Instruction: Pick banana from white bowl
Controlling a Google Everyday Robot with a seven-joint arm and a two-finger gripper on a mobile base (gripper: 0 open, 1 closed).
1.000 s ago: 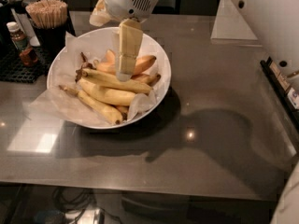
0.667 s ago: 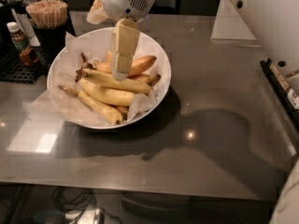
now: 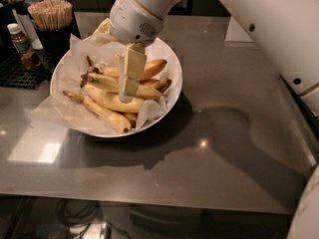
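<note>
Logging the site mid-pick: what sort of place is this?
Likely a café or office snack counter: cup of wooden stirrers, sauce bottle, white bowl of bananas under the gripper.

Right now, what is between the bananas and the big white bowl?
Crinkled translucent white paper lines the wide glossy white bowl, under the yellow bananas, seen in the camera view. The robot's hand hangs over the pile.

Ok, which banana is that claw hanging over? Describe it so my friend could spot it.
Find the white bowl on the grey counter; the gripper hangs over its middle. Under its tip lies the banana, long and slim, crossing the bowl with a dark brown stem pointing left. The orange-tinted bananas behind are shorter; the yellow banana in front is plumper.
</note>
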